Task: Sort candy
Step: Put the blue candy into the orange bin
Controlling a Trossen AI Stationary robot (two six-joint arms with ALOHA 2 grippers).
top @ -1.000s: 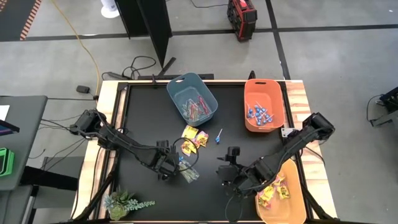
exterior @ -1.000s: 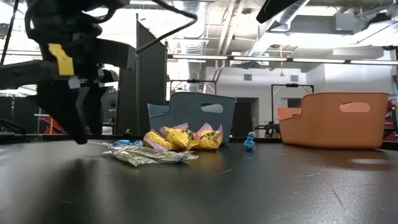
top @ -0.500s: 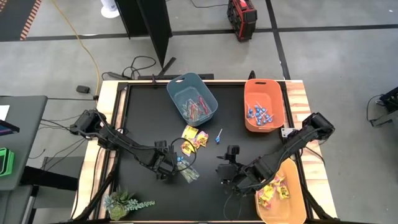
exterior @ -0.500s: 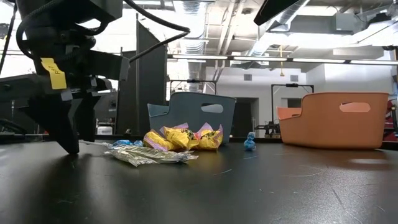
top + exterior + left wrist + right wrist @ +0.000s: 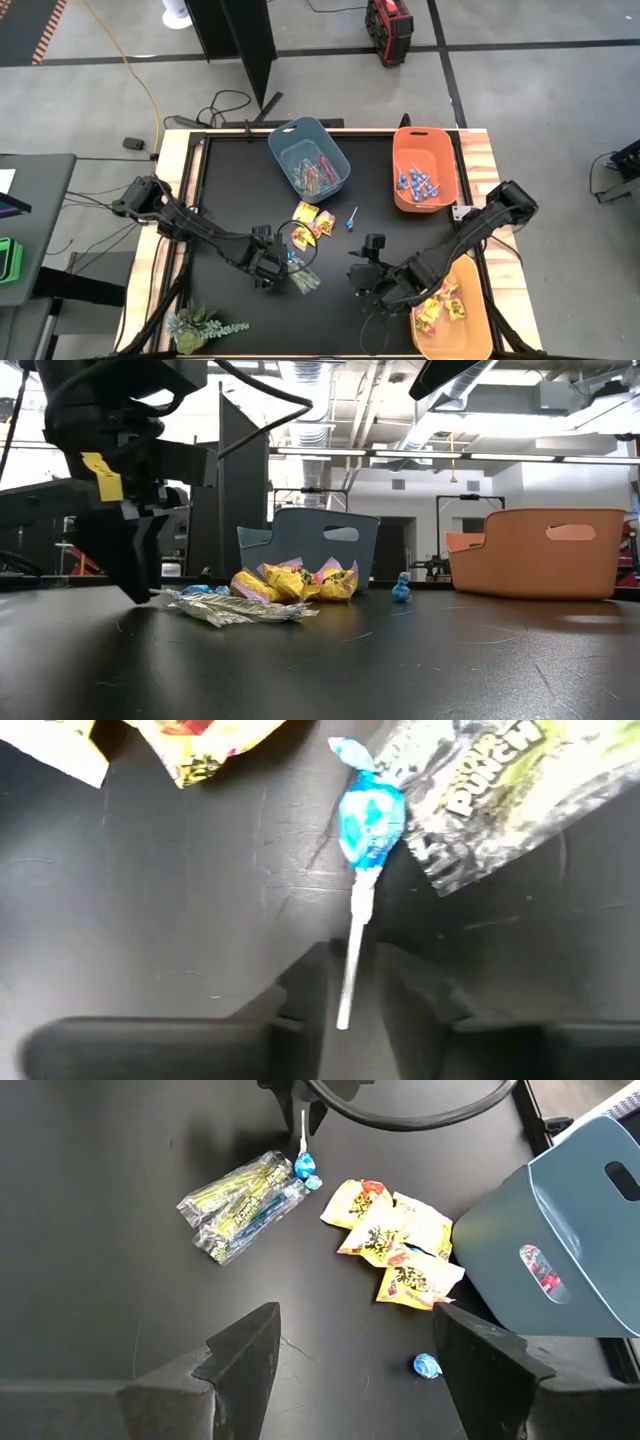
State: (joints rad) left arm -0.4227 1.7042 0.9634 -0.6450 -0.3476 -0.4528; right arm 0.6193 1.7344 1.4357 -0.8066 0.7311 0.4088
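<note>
A blue-wrapped lollipop on a thin white stick lies on the black table top, its head touching a clear-wrapped green-printed candy stick packet, and its stick runs back between the two dark fingers of the left gripper, which stand narrowly apart on either side of the stick; whether they actually pinch it cannot be told. In the high view the left arm reaches from the table's left edge in to the table's middle, its gripper low over the table just beside the packets. The yellow square packets with red print lie near, between the gripper and the blue-grey plastic bin, and a second blue lollipop lies apart to their right. The orange plastic bin holds more blue lollipops. The right arm stretches from the table's right edge, its gripper spread wide and holding nothing, beside the second orange bin with yellow packets.
</note>
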